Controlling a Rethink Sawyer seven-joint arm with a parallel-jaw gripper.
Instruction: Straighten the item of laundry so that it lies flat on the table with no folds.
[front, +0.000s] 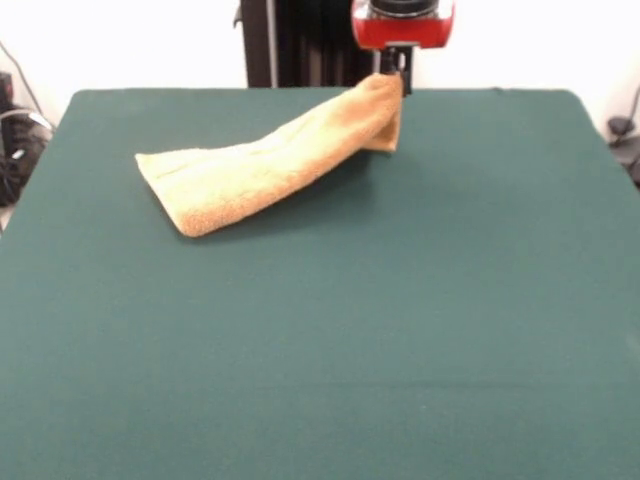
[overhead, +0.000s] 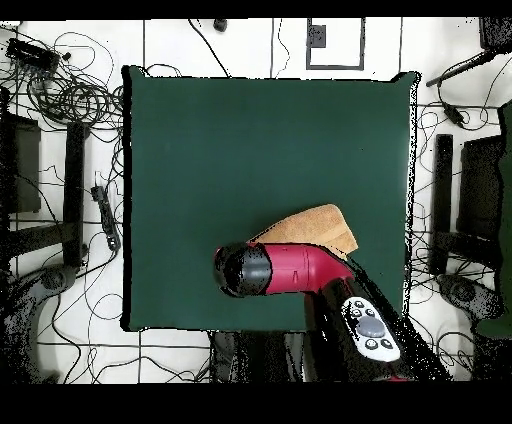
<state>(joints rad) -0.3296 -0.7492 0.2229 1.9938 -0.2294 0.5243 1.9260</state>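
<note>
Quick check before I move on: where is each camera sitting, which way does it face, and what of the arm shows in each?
Front view: across the table from the robot, facing its pedestal; the gripper comes down from the top edge, holding one end of the towel up.
Overhead view: above, looking straight down, base at the bottom; the red arm covers part of the towel.
Both share the towel and green table.

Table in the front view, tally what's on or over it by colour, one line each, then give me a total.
Golden-tan: 1, the hand towel, one end lifted off the table by the tool
Red and black: 1, the robot arm reaching over the far edge
Dark green: 1, the table cloth itself
Total: 3
</note>
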